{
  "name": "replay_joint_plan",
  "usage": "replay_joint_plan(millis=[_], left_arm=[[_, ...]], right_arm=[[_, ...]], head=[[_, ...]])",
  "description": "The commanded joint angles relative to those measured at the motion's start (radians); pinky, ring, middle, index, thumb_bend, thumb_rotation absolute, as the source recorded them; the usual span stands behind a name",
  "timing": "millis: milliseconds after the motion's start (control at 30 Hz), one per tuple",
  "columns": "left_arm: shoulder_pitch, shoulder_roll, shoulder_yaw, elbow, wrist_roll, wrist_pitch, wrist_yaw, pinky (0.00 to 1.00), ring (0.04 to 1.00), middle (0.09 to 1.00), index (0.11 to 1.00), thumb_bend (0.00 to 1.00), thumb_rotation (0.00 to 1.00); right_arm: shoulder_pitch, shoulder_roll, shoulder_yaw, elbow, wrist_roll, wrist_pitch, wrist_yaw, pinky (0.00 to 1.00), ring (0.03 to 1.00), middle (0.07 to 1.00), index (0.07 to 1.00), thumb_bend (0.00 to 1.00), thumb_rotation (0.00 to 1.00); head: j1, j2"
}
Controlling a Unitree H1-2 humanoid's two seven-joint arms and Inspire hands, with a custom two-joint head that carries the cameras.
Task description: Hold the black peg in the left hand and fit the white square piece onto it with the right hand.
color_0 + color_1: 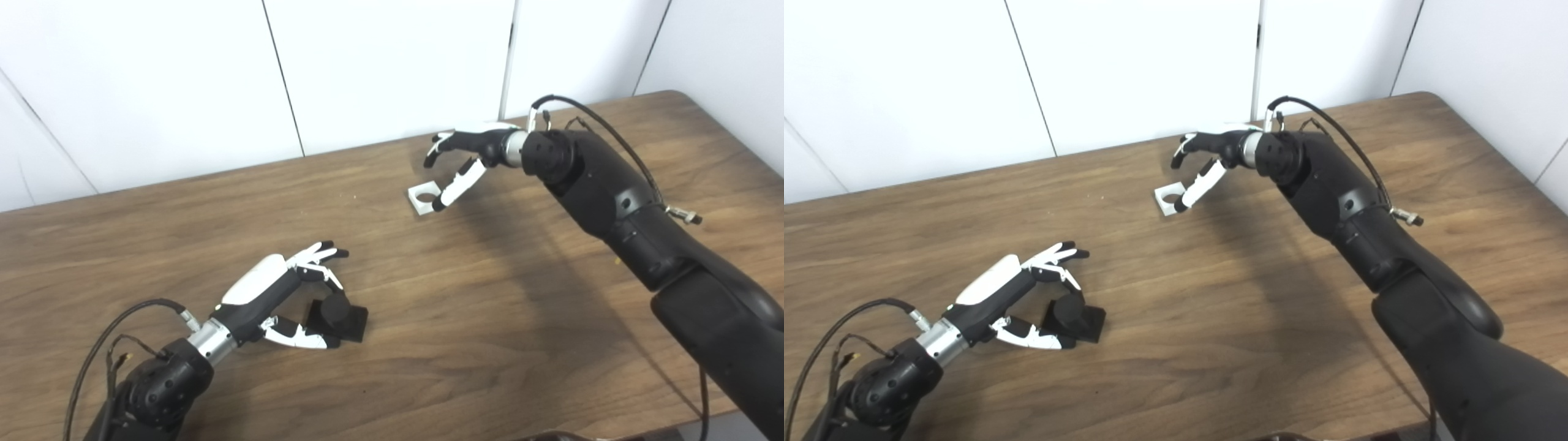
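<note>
The black peg (337, 315), a short cylinder on a square black base, stands on the wooden table (429, 318) at the front left. My left hand (288, 294) holds it between a bent finger above and the thumb below, the other fingers stretched out. The white square piece (422, 197) with a round hole lies flat at the back middle. My right hand (459, 160) is open just above and to the right of it, its thumb tip touching or almost touching the piece's right edge. Both also show in the right eye view: the peg (1073, 317) and the piece (1170, 198).
White wall panels (392, 61) stand right behind the table's far edge. The table's right corner (680, 98) is at the back right. Cables loop off both wrists.
</note>
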Motion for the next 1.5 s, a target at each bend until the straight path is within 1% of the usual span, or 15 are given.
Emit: replay_joint_plan(millis=[0, 233, 333, 433, 500, 633, 867, 1000, 1133, 1233, 1467], left_arm=[[0.014, 0.022, -0.017, 0.003, 0.052, 0.016, -0.028, 0.98, 1.0, 0.939, 0.492, 0.52, 0.07], [0.017, 0.021, -0.018, 0.008, 0.047, 0.017, -0.024, 0.97, 1.0, 0.938, 0.492, 0.52, 0.07], [0.018, 0.021, -0.018, 0.011, 0.047, 0.011, -0.021, 0.97, 1.0, 0.937, 0.492, 0.52, 0.07], [0.019, 0.021, -0.019, 0.002, 0.05, 0.02, -0.024, 0.98, 1.0, 0.937, 0.492, 0.52, 0.07], [0.02, 0.022, -0.019, -0.005, 0.051, 0.029, -0.028, 0.98, 1.0, 0.938, 0.492, 0.52, 0.07], [0.024, 0.02, -0.019, -0.007, 0.045, 0.028, -0.027, 0.99, 1.0, 0.936, 0.492, 0.52, 0.07], [0.029, 0.019, -0.02, -0.017, 0.05, 0.035, -0.028, 0.99, 1.0, 0.939, 0.492, 0.52, 0.07], [0.03, 0.019, -0.02, -0.02, 0.053, 0.032, -0.024, 0.98, 1.0, 0.94, 0.492, 0.52, 0.07], [0.031, 0.018, -0.02, -0.025, 0.06, 0.04, -0.023, 0.97, 1.0, 0.938, 0.492, 0.52, 0.07], [0.034, 0.016, -0.02, -0.037, 0.056, 0.058, -0.031, 0.98, 1.0, 0.941, 0.492, 0.52, 0.07], [0.034, 0.017, -0.021, -0.037, 0.051, 0.06, -0.028, 0.99, 1.0, 0.94, 0.492, 0.52, 0.07]], right_arm=[[-0.037, 0.0, -0.004, -0.019, 0.009, -0.007, 0.0, 1.0, 1.0, 1.0, 0.808, 0.94, 0.44], [-0.015, 0.016, 0.014, -0.004, 0.001, -0.011, -0.005, 1.0, 1.0, 1.0, 0.8, 0.94, 0.4], [-0.003, 0.023, 0.017, 0.0, -0.002, -0.008, -0.016, 1.0, 1.0, 1.0, 0.797, 0.92, 0.37], [0.007, 0.028, 0.017, 0.002, -0.002, -0.009, -0.028, 1.0, 1.0, 1.0, 0.795, 0.9, 0.35], [0.013, 0.031, 0.018, 0.012, -0.002, -0.016, -0.041, 1.0, 1.0, 1.0, 0.793, 0.89, 0.35], [0.02, 0.036, 0.019, 0.038, 0.002, -0.034, -0.071, 1.0, 1.0, 1.0, 0.791, 0.87, 0.36], [0.012, 0.051, 0.028, 0.093, -0.005, -0.068, -0.121, 1.0, 1.0, 0.994, 0.78, 0.83, 0.35], [0.008, 0.058, 0.031, 0.114, -0.006, -0.083, -0.149, 1.0, 1.0, 0.984, 0.763, 0.8, 0.33], [0.006, 0.067, 0.031, 0.138, -0.005, -0.116, -0.188, 1.0, 0.994, 0.966, 0.728, 0.76, 0.31], [0.01, 0.074, 0.033, 0.151, -0.01, -0.131, -0.221, 1.0, 0.981, 0.95, 0.699, 0.74, 0.29], [0.021, 0.085, 0.035, 0.17, -0.014, -0.156, -0.284, 0.96, 0.951, 0.918, 0.645, 0.7, 0.23]], head=[[0.001, 0.004], [0.004, 0.009], [0.007, 0.011], [0.012, 0.013], [0.014, 0.014], [0.025, 0.017], [0.034, 0.02], [0.041, 0.025], [0.046, 0.028], [0.051, 0.03], [0.056, 0.034]])
